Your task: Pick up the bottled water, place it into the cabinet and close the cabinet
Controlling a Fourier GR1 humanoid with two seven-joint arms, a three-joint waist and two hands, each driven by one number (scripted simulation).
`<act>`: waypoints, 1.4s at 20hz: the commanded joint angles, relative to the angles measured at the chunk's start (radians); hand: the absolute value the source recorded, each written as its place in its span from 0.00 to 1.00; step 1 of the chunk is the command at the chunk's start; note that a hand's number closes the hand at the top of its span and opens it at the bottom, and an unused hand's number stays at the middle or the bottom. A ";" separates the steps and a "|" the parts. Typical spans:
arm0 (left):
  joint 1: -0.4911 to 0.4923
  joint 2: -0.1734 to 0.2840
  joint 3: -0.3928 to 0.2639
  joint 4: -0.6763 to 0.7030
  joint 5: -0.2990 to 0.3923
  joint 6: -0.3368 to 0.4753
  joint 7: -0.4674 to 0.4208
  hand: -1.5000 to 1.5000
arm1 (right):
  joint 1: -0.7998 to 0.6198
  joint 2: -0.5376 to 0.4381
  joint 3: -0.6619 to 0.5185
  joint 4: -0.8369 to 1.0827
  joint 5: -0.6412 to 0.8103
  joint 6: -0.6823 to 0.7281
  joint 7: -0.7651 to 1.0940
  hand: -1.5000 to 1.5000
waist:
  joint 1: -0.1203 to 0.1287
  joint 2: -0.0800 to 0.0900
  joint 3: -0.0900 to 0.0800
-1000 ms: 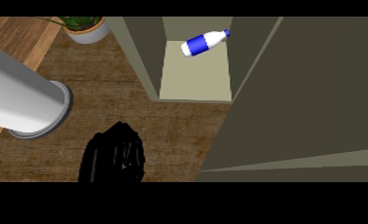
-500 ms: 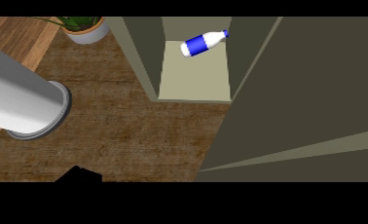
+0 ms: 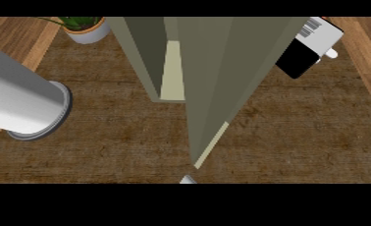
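The bench (image 3: pixel 109 141) is dark brown woodgrain, with paler orange-brown wood along its left and right edges. The cabinet (image 3: pixel 217 63) is olive-grey with a cream inner strip. A grey cylinder (image 3: pixel 25 104) has a lighter rim. The plant (image 3: pixel 81 22) is green in a white-and-tan pot. A box (image 3: pixel 308 48) is black and white with dark stripes.

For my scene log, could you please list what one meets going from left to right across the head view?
Grey cylinder → potted plant → cabinet side wall → cabinet door, about half open → black and white box. All stand on the wooden counter. Neither hand shows.
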 commanded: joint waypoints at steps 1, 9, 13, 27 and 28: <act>0.096 0.028 0.024 -0.062 0.015 -0.049 -0.032 1.00 | -0.141 0.126 -0.123 0.154 -0.064 0.018 0.034 1.00 | 0.002 0.005 0.002; 0.139 0.034 0.137 0.060 0.087 -0.201 -0.123 1.00 | -0.355 0.132 -0.309 0.474 -0.183 0.020 -0.091 1.00 | 0.003 0.008 0.002; 0.208 0.082 0.225 0.030 0.140 -0.263 -0.108 1.00 | -0.400 0.132 -0.426 0.602 -0.249 0.116 -0.148 1.00 | -0.001 0.008 0.003; 0.204 0.069 0.315 0.045 0.176 -0.324 -0.068 1.00 | -0.557 0.123 -0.599 1.144 -0.275 0.287 -0.413 1.00 | -0.001 0.014 0.002; 0.251 0.062 0.297 -0.002 0.177 -0.340 -0.072 1.00 | -0.566 0.114 -0.616 1.141 -0.277 0.270 -0.380 1.00 | 0.004 0.012 0.003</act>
